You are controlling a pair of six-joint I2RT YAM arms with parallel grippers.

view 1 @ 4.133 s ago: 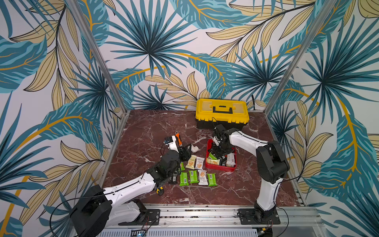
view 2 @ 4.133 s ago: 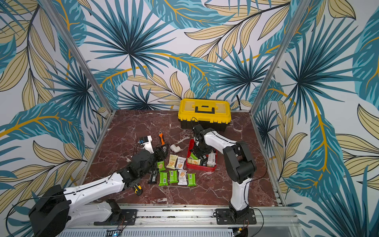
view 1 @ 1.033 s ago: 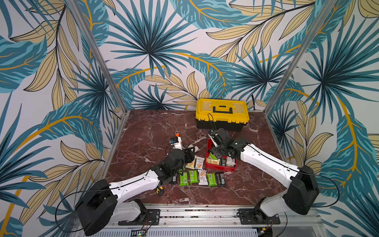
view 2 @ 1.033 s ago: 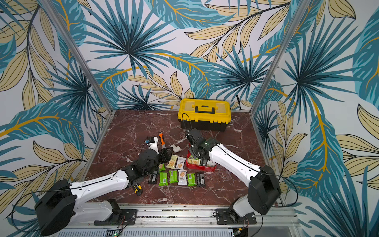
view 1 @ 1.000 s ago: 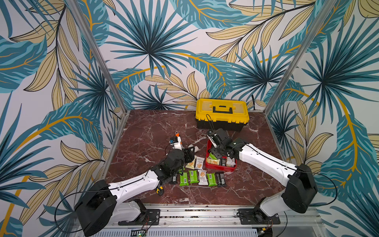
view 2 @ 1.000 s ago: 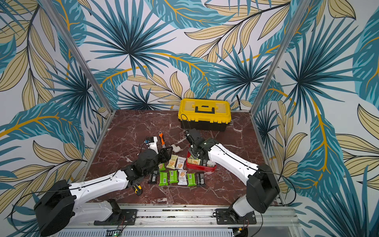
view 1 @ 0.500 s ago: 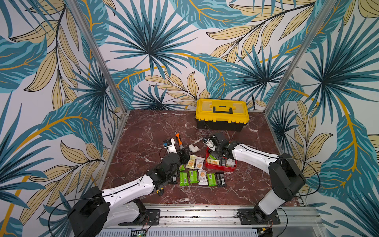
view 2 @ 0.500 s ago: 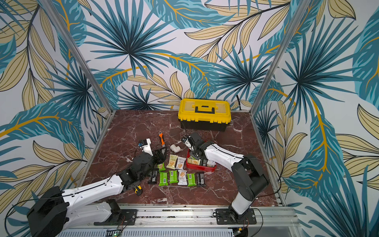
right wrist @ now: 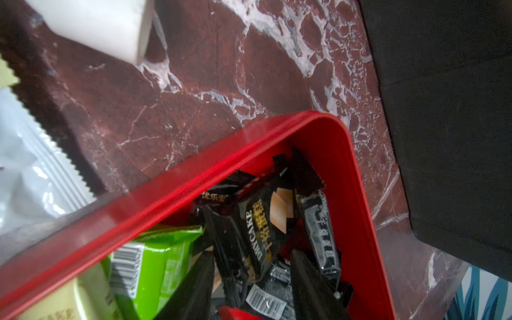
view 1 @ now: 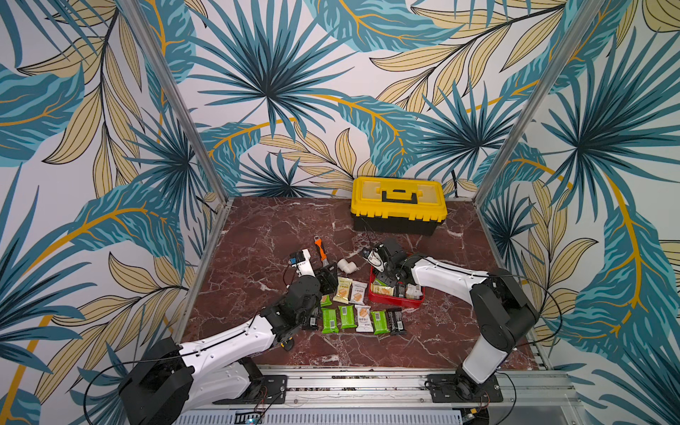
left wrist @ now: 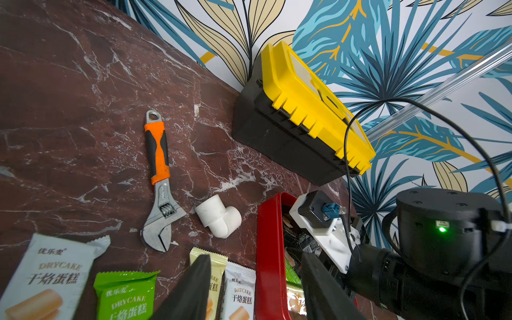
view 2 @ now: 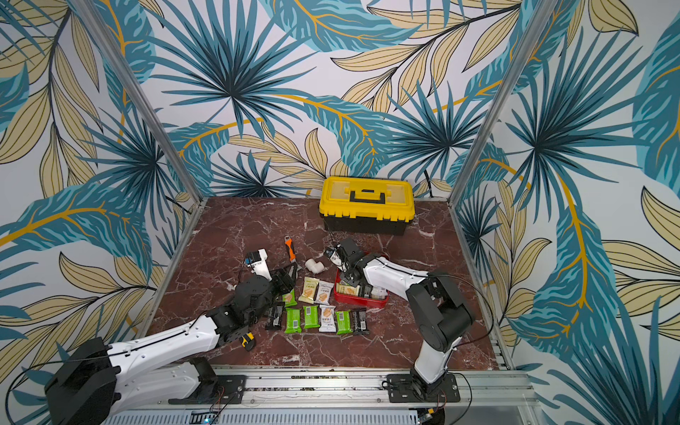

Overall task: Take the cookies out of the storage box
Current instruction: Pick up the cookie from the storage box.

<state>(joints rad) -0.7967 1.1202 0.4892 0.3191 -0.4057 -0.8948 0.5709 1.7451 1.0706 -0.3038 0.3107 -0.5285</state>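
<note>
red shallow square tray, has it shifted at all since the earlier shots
No. The shallow red tray keeps the same gap from the yellow-and-black toolbox as earlier.

A dark red, white-veined marble counter (view 1: 257, 235) carries a yellow-lidded black plastic toolbox (view 1: 398, 204) at centre frame. Below it lie an orange-handled steel wrench (view 1: 319, 248), a white plastic pipe elbow (view 1: 346, 265), a shallow red plastic tray (view 1: 396, 302) and rows of wrapped cookie packets (view 1: 347, 316), seemingly nine.

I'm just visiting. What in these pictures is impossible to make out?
- Cookies left in the storage box: the right arm covers part in both top views, and the right wrist view's edge cuts the pile off.
- Whether the right gripper pinches the black packet between its fingers: right wrist view, contact unclear.
- Yellow toolbox contents: lid shut, every view.
</note>
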